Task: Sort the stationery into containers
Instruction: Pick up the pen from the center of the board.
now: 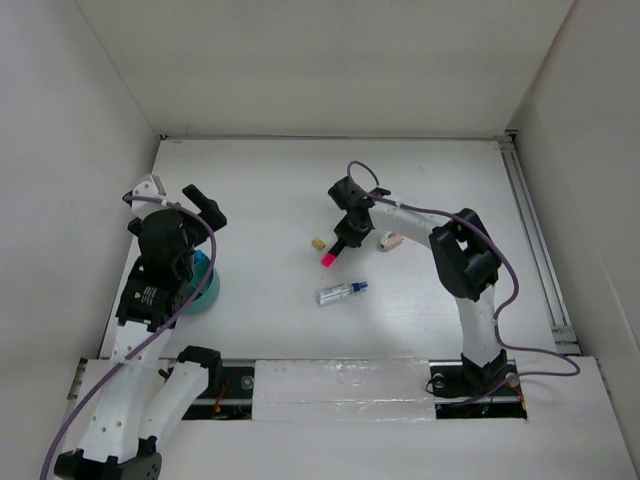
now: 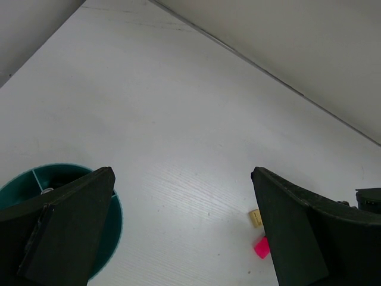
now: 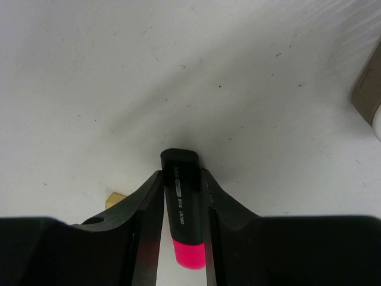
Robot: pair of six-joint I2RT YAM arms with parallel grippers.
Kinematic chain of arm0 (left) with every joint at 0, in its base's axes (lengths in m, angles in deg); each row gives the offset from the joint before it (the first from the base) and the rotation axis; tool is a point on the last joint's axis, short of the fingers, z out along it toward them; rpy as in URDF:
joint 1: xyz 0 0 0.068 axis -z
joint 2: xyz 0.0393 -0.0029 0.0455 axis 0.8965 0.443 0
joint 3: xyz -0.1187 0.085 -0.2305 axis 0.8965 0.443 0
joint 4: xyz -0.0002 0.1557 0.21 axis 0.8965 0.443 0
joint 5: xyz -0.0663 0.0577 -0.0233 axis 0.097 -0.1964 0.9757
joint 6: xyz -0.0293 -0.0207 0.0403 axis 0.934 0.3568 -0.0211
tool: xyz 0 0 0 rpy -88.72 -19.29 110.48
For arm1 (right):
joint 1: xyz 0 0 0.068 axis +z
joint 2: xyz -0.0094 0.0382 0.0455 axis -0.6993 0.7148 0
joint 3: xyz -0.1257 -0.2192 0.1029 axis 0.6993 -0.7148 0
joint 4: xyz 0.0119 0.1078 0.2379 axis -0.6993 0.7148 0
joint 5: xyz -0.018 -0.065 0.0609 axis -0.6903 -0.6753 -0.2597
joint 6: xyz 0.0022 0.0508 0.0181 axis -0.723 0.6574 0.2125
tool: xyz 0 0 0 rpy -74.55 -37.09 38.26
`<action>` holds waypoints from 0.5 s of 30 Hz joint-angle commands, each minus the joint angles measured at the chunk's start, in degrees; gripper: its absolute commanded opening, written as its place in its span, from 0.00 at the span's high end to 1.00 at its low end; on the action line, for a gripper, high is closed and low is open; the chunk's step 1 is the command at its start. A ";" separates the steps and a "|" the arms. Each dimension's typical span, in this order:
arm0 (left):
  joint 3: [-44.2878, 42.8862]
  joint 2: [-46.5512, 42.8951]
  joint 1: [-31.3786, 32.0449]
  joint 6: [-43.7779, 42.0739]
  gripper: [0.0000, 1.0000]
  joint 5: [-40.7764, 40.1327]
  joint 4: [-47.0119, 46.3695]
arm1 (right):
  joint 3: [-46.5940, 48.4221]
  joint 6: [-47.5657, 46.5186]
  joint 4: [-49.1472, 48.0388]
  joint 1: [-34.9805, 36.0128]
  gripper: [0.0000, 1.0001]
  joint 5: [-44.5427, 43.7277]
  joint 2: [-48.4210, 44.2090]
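black marker (image 3: pixel 181 205) with a pink end is clamped in the right gripper (image 3: pixel 181 179): both fingers press against its sides, and the pink end lies nearer the wrist camera. in the top view you see the marker angled down toward the white table (image 1: pixel 250 180), near its middle; whether the tip touches the surface cannot be told. a small tan piece (image 1: pixel 319 243) lies just beside the pink end. a pinkish eraser (image 1: pixel 390 241) lies near on the other side. the clear blue-capped bottle (image 1: pixel 341 292) lies closer to the arm bases. the left gripper (image 2: pixel 181 179) is spread wide and grasps nothing, near the teal cup (image 1: pixel 207 285) at the table's left side.
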 commanded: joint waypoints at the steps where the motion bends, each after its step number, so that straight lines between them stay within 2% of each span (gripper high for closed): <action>1: 0.25 -0.85 0.27 -0.73 0.00 -0.86 -1.45 | 0.31 -4.13 7.07 -0.60 0.68 -2.64 3.43; 15: -0.27 -2.52 0.27 -0.73 0.00 0.19 -1.45 | 5.75 -5.89 15.15 -1.22 0.63 -2.19 8.35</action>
